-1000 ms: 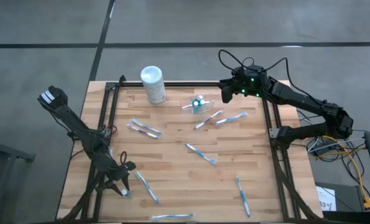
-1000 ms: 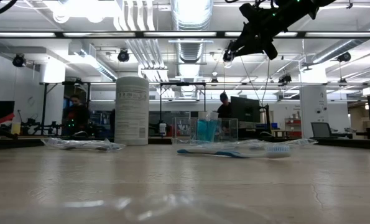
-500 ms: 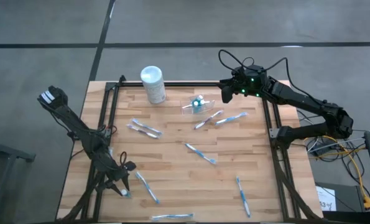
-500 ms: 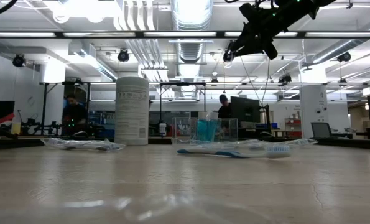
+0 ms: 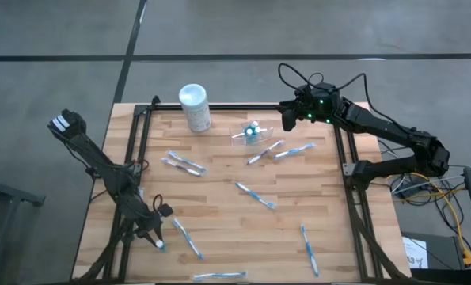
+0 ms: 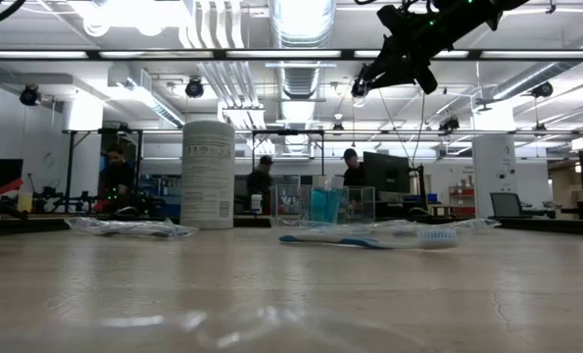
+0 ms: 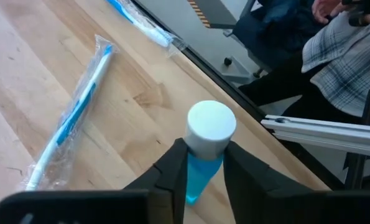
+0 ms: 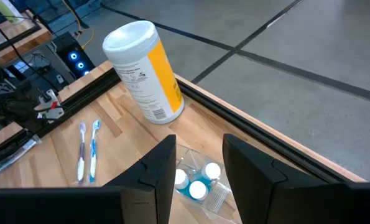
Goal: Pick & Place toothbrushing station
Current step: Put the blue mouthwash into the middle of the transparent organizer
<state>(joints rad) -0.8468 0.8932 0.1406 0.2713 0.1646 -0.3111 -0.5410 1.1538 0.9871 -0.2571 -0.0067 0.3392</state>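
The toothbrushing station is a small clear holder with blue, white-capped bottles in it, standing on the wood at the far middle; it also shows in the low view and the right wrist view. My right gripper hangs open above and just right of it, touching nothing. At the near left corner my left gripper is shut on a small blue bottle with a white cap. Several wrapped blue-and-white toothbrushes lie flat on the wood. My left gripper pinches the small bottle's blue body just under its white cap between its two fingers, one on each side. The fingers come in slanting down from the table's left. The bottle's lower end shows between the fingers, but whether it rests on the table cannot be told.
A tall white cylinder with a round lid stands left of the holder. A wrapped toothbrush lies close to my left gripper. Black frame rails run along the table's sides. People sit beyond the near edge.
My left gripper's fingers have drawn in on the small blue bottle while the arm has stayed where it was. A person has come into sight in the room behind the table.
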